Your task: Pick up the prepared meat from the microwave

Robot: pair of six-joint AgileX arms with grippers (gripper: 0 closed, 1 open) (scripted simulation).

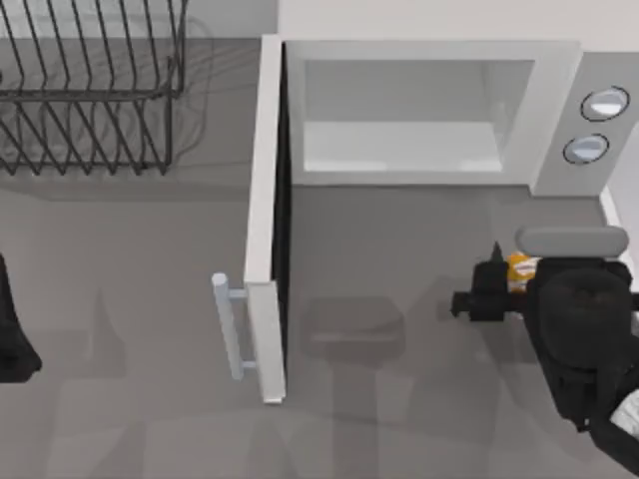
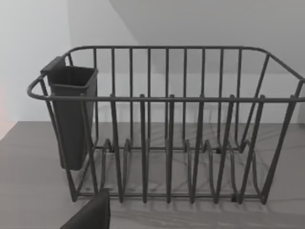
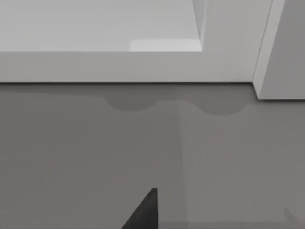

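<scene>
From above, the big white boxy microwave (image 1: 429,115) stands at the far side of the grey desk (image 1: 140,299). Its side-hinged door (image 1: 266,215) is swung wide open toward the near side, with its pale bar handle (image 1: 228,326) sticking out to the left. Two round silver-blue knobs (image 1: 596,125) sit on its right end. The right gripper (image 1: 499,291) is near the right edge of the desk, in front of the microwave. The small orange-yellow and white lump of prepared meat (image 1: 520,270) sits right at its jaws, which look clenched on it. A black wire dish rack (image 1: 90,85) stands far left. The left gripper (image 1: 12,344) is parked at the left edge; I cannot tell how its jaws are.

The left wrist camera faces the dish rack (image 2: 167,124), with a dark cup (image 2: 70,114) hung on one end.

The right wrist camera sees the microwave's white front (image 3: 128,52) and bare desk (image 3: 95,152).
</scene>
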